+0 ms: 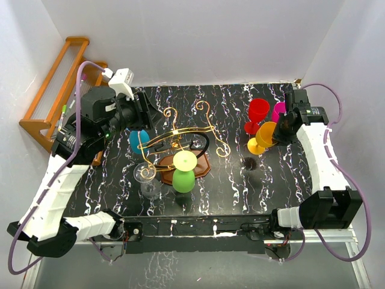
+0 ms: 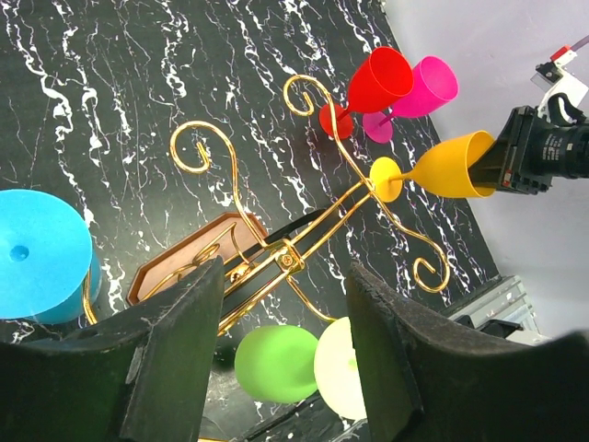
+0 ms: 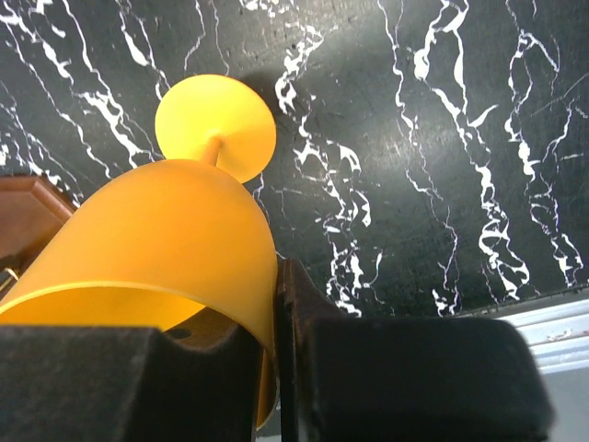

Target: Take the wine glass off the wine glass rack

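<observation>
- The left tool hovers at the back-left of the wine glass rack. It is released, with its jaws apart and nothing between them.
- A blue glass sits against the gold wire at the rack's left end and seems to hang there. A clear glass hangs upside down from the rack just in front of it, near the wooden base.
- The rack stands left of the middle of the desk. A green glass sits at its near side. Whether that one hangs from the wire or rests on the desk I cannot tell.
- A red glass and a pink glass stand together on the desk, well apart from the rack.
- The orange wine glass is off the rack, tilted, just in front of the red and pink ones. The right tool is clenched on its rim, one finger inside the bowl and one outside. Whether the foot touches the desk I cannot tell.
- Judged step: the glass is freed from the rack and is being set down beside the others.
- The next move calls for righting the glass so its foot lands flat, clear of the red glass. The tool should let go only once the glass stands, since a tilted release could tip it into its neighbours.
</observation>
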Robot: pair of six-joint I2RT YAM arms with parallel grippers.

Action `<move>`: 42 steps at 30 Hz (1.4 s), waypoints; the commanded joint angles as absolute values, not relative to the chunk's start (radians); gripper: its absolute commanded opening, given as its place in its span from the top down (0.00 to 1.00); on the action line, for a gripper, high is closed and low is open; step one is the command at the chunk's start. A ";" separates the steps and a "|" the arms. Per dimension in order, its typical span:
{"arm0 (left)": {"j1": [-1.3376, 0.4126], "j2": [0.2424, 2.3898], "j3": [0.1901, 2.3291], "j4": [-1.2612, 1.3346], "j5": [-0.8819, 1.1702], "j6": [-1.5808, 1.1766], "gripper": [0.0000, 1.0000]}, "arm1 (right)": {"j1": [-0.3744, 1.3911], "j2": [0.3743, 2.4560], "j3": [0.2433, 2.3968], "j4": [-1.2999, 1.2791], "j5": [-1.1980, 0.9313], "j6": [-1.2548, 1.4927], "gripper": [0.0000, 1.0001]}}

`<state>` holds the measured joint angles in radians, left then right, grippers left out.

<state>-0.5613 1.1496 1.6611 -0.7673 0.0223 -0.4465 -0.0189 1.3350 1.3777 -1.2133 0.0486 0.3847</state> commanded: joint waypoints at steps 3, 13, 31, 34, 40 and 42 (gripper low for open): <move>-0.566 1.099 1.649 -0.773 0.005 -0.449 0.47 | -0.015 1.371 1.369 -1.062 0.107 0.405 0.91; -0.565 1.077 1.637 -0.790 -0.018 -0.457 0.47 | -0.012 1.467 1.362 -0.998 0.092 0.394 0.90; -0.565 1.056 1.621 -0.800 -0.037 -0.482 0.47 | 0.040 1.556 1.426 -0.938 0.030 0.402 0.69; -0.565 1.048 1.622 -0.801 -0.049 -0.487 0.47 | 0.047 1.515 1.482 -0.963 0.009 0.405 0.67; -0.565 1.036 1.619 -0.795 -0.060 -0.498 0.47 | 0.046 1.407 1.632 -1.076 -0.059 0.410 0.64; -0.565 1.032 1.615 -0.788 -0.060 -0.504 0.47 | 0.050 1.356 1.648 -1.100 -0.202 0.421 0.64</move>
<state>-0.5613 1.0573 1.6196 -0.7940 -0.0444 -0.4919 0.0406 1.4872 1.5520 -1.0470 -0.0189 0.3981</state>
